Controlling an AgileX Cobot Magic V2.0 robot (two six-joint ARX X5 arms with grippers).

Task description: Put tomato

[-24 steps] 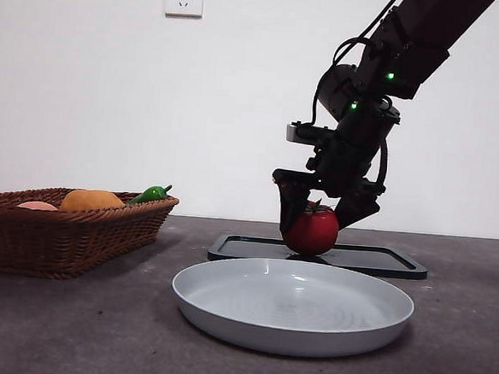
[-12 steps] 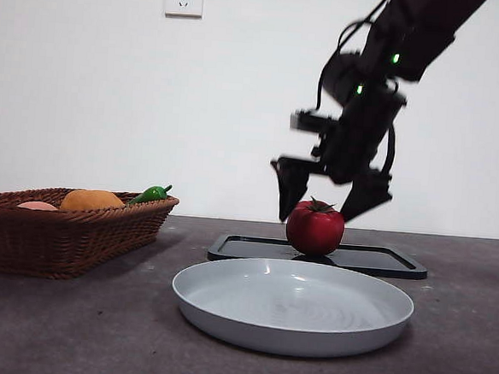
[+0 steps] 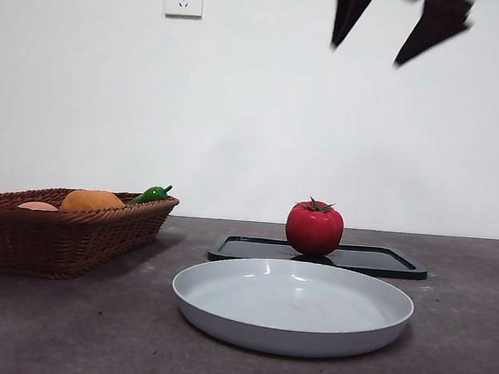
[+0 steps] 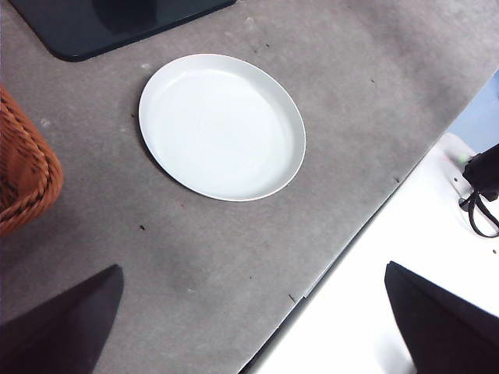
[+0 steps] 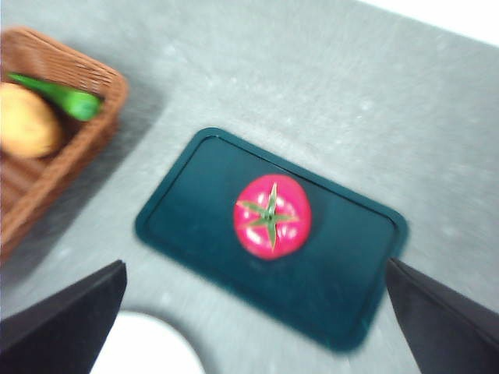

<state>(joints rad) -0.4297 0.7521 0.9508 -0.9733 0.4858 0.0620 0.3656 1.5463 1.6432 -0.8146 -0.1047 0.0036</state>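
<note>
The glossy red tomato (image 3: 314, 228) with its green calyx stands upright on the dark flat tray (image 3: 373, 260) behind the white plate. The right wrist view looks straight down on the tomato (image 5: 272, 216) in the middle of the tray (image 5: 191, 210). My right gripper (image 3: 400, 31) hangs high above it at the top of the front view, jaws spread wide and empty. Its jaws show at the lower corners of the right wrist view (image 5: 257, 327). My left gripper (image 4: 253, 319) is open over the table's near edge, holding nothing.
A shallow white plate (image 3: 292, 306) lies in front of the tray, also seen as the plate (image 4: 222, 125) in the left wrist view. A wicker basket (image 3: 58, 233) at the left holds an orange fruit (image 3: 92, 200) and a green pepper (image 3: 152, 194).
The right gripper opened off the tomato and rose from around it to the top of the front view. The tomato stays on the dark tray.
</note>
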